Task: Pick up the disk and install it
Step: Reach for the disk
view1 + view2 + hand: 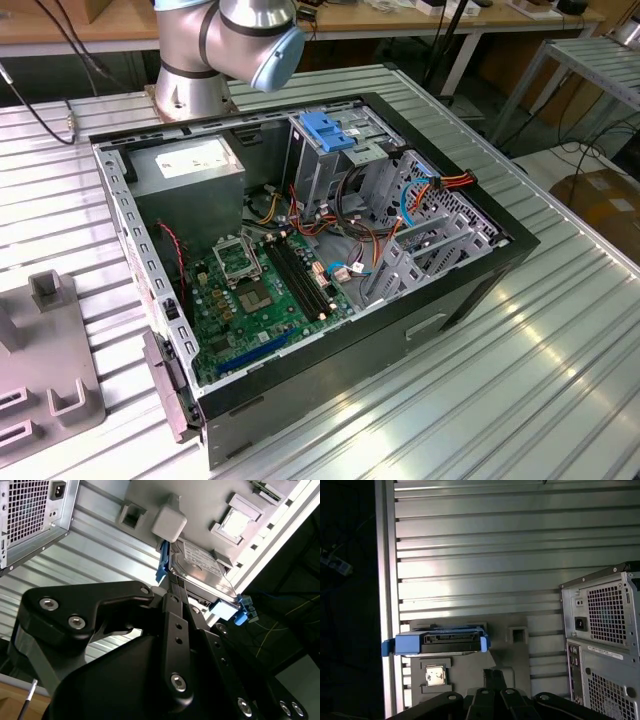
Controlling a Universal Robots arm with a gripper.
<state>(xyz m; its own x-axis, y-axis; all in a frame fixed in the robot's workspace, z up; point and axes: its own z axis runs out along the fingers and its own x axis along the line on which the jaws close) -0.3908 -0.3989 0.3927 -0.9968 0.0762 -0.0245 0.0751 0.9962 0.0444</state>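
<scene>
One disk (200, 565) stands on its long edge in a slot of the grey fixture plate (200, 505), close to the plate's outer border. Its grey-metal face with the white label shows in the second wrist view. The blue carrier frame (160, 565) runs along its edges and sticks out past both ends. In the first wrist view the same disk is seen edge-on, its connector side toward the camera.

The gripper (175, 587) hangs over the plate, just beside the end of the disk that lies nearer the plate's middle. In the first wrist view a strip of bare plate shows between the gripper and the disk, so it grasps nothing. It is clenched.

On the plate, a white square block (169, 522) sits just beside the disk, and a small square metal chip (434, 675) rests in a pocket near it.

The plate lies on a ribbed metal table (495, 545). Off the plate, on the exterior view's right of it, the computer case (470, 290) lies open on its side. It shows a green motherboard (265, 290), a grey power-supply box (185, 165) and a blue bracket (330, 130) atop the drive cage. The arm (225, 45) rises behind the case, well apart from the plate.
</scene>
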